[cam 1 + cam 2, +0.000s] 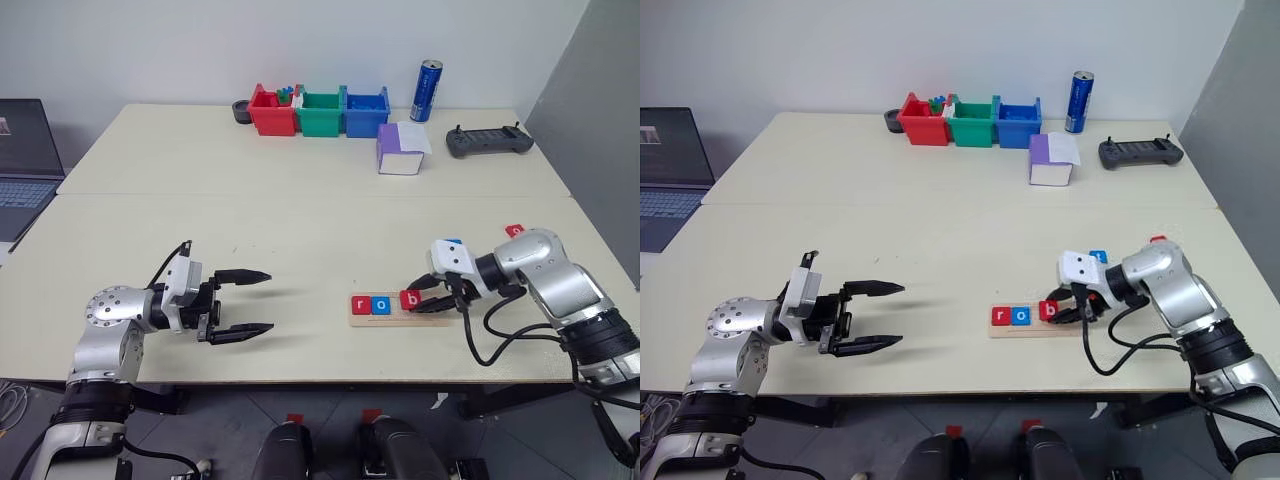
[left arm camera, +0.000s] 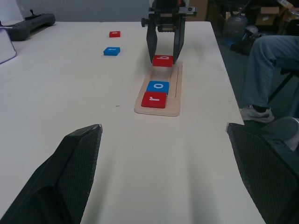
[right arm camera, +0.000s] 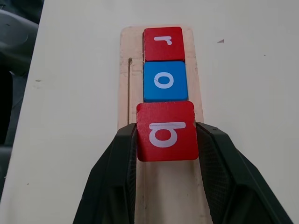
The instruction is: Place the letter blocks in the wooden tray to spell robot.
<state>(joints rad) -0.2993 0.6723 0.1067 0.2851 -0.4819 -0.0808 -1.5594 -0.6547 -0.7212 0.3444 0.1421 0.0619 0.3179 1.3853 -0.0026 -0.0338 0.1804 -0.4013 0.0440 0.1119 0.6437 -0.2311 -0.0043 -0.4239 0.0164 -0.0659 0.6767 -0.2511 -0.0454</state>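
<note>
The left gripper [image 1: 243,304] was held just above the near table [image 1: 300,235], well to the left of the work, with its two black fingers spread wide and nothing between them. No risk was judged to come from that side unless it were swung toward the tray.

Further right, the wooden tray [image 1: 385,319] lay near the table's front edge. A red "r" tile [image 1: 361,305] and a blue "o" tile [image 1: 381,305] were seated in it side by side, at its left end.

Next in the row, the red "b" tile [image 3: 166,131] was pinched by its side edges in the right gripper [image 3: 166,140], whose fingers were narrowed onto it. The tile was poised over the tray, its leading edge slightly short of the "o".

Several faults were judged possible. If the "b" were lowered while overlapping the "o", it could be left propped on that tile or the seated pair could be shoved along. If it were released tilted, it might rest askew on the tray's raised edge. The light tray could also be dragged by the fingers on withdrawal.

Behind the right arm, a blue tile [image 2: 111,51] and a red tile [image 2: 114,33] lay loose on the table, still to be placed.
</note>
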